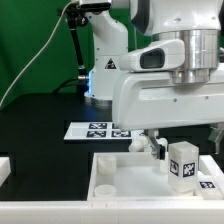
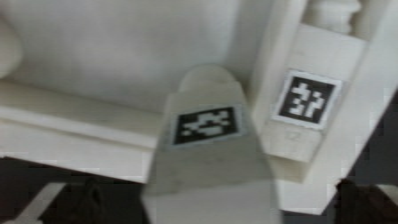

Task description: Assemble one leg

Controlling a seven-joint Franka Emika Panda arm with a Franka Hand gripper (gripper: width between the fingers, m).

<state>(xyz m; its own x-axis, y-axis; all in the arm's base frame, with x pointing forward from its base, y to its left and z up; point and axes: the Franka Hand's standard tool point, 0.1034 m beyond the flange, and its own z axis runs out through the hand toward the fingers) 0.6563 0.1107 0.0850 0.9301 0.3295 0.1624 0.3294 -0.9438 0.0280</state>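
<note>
The leg (image 1: 183, 162) stands upright on the white tabletop (image 1: 120, 182), toward the exterior view's right. My hand (image 1: 160, 146) hangs just beside it. I am not gripping it. I judge that screwing it home is not yet done.

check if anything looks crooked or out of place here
Nothing looks spilled or broken. The only mild oddity is the leg: in the exterior view it looks slightly tilted, not square to the tabletop under it. It rests there and is not held.
</note>
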